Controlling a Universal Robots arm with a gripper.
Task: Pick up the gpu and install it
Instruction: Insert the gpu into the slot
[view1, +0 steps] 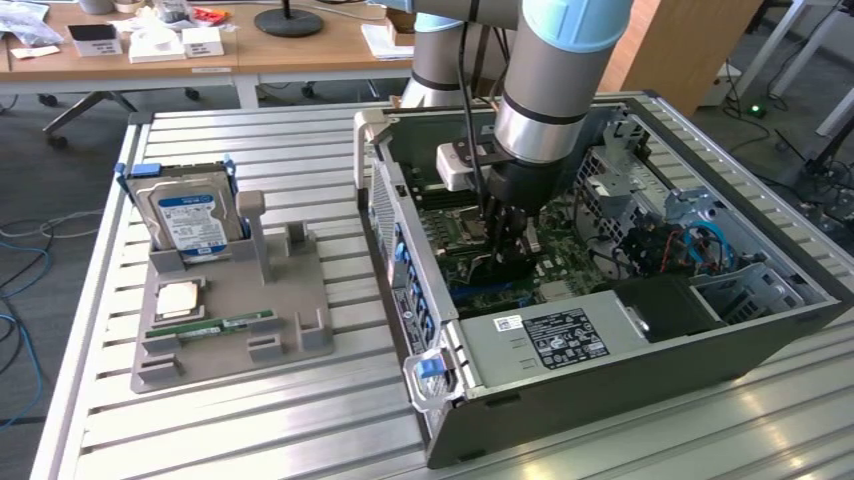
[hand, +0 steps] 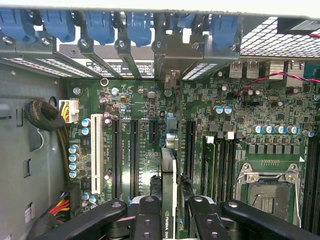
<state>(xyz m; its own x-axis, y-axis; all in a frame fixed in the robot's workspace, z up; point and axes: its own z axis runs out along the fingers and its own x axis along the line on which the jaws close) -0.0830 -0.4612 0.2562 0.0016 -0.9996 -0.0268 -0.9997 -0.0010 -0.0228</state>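
The gpu (hand: 169, 170) stands edge-on over the green motherboard (hand: 125, 95), in line with an expansion slot between two long black slots. Its pale metal end bracket (hand: 172, 62) lies against the case's rear slot openings. My gripper (hand: 172, 202) is shut on the gpu, with a black finger (hand: 149, 215) on one side of the card and its mate on the other. In the exterior view my gripper (view1: 511, 262) reaches straight down into the open computer case (view1: 627, 390), and the arm hides the card there.
Blue slot latches (hand: 100, 22) line the case's rear wall. The CPU socket (hand: 267, 192) and memory slots sit beside the card. A cable bundle (hand: 42, 117) hangs at the board's edge. On the exterior view's left, a grey fixture (view1: 227, 350) holds a hard drive (view1: 187, 215), a processor (view1: 180, 298) and a memory stick (view1: 227, 325).
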